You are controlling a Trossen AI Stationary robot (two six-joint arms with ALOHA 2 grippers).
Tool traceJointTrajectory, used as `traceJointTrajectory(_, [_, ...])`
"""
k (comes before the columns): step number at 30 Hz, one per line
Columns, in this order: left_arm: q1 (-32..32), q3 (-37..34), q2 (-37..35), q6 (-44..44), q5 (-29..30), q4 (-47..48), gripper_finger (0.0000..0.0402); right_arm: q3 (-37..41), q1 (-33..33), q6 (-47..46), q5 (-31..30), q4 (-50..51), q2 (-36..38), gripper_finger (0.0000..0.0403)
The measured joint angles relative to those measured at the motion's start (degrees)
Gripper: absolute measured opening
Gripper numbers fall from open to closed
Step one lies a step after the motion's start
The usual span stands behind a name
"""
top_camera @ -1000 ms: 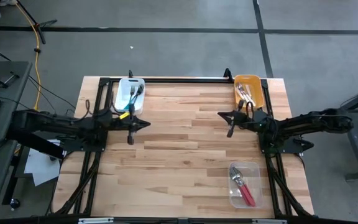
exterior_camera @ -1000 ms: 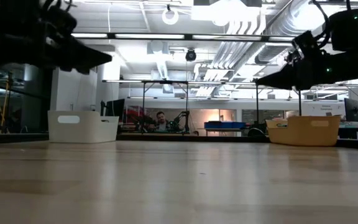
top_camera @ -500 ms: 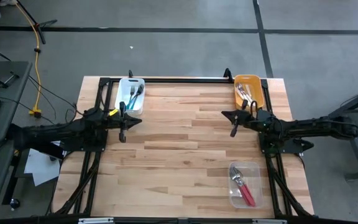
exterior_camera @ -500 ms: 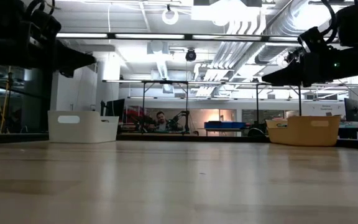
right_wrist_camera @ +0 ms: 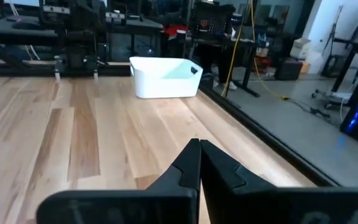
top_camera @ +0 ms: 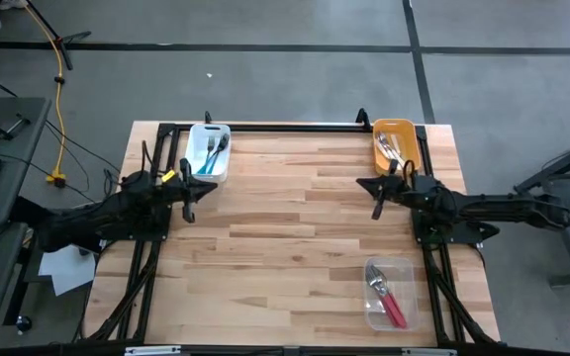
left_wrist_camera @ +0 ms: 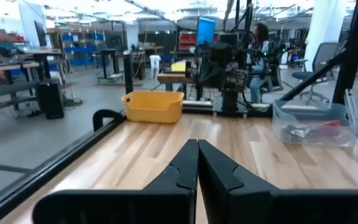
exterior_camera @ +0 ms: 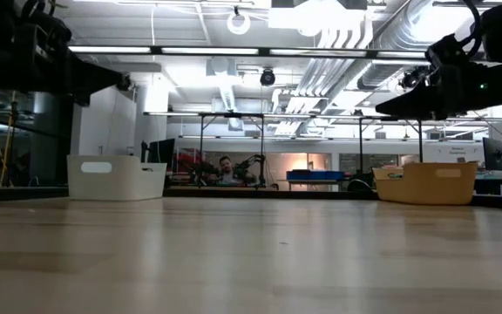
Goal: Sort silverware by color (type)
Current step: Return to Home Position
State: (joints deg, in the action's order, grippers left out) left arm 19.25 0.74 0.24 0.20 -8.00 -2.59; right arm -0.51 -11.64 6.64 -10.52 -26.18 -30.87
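All the forks lie in bins. Teal-handled ones [top_camera: 212,150] are in the white bin [top_camera: 195,156] at the far left. Pale-handled ones [top_camera: 392,148] are in the orange bin [top_camera: 411,148] at the far right. Red-handled ones [top_camera: 390,302] are in the clear bin [top_camera: 369,307] near the right edge. My left gripper [top_camera: 188,210] hovers over the table just near of the white bin, shut and empty [left_wrist_camera: 197,142]. My right gripper [top_camera: 375,212] hovers just near of the orange bin, also shut and empty [right_wrist_camera: 199,142].
The wooden tabletop [top_camera: 285,227] between the two arms holds no objects. A black frame rail [top_camera: 285,126] runs along the far edge. In the low view, a person [exterior_camera: 225,169] sits far behind the table in the room.
Both arms have drawn back with their fingers shut. The left gripper moved toward the table's left edge and slightly toward the far edge, nearer the white bin. The right gripper moved a little toward the right edge.
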Motion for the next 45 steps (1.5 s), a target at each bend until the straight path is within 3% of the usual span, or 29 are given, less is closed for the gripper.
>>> traceJointTrajectory(5, [0.3,-0.03,0.5,0.44,1.54,0.97,0.0,0.02,1.21,-1.32,-1.69,5.82,5.86,0.0])
traceJointTrajectory(11, [1.17,-0.05,0.05,-0.53,1.54,0.9,0.0,0.02,6.15,2.68,-12.47,12.11,14.76,0.0])
traceJointTrajectory(13, [1.63,-0.05,0.08,-0.93,1.6,0.91,0.0,0.02,6.99,2.76,-13.42,16.04,18.27,0.0])
traceJointTrajectory(16, [2.41,-0.05,0.08,-1.04,1.63,0.9,0.0,0.02,7.03,0.8,-10.04,23.03,24.18,0.0])
traceJointTrajectory(20, [3.6,-0.05,0.12,-0.94,1.63,0.92,0.0,0.0,3.63,1.51,-2.2,23.44,28.39,0.0])
traceJointTrajectory(26, [5.14,-0.05,0.12,-0.69,0.89,0.85,0.0,0.0,-7.68,-1.76,11.87,25.39,27.74,0.0])
traceJointTrajectory(32, [5.62,-0.05,0.12,-0.59,0.63,0.79,0.0,0.0,-14.19,-0.8,16.83,24.66,28.18,0.0])
traceJointTrajectory(35, [5.62,-0.05,0.12,-0.56,0.03,0.65,0.0,0.0,-13.86,0.81,16.32,24.71,29.98,0.0])
traceJointTrajectory(45, [5.6,-0.05,0.12,-0.63,0.17,0.59,0.0,-0.02,-6.27,3.54,1.89,24.03,30.88,0.0])
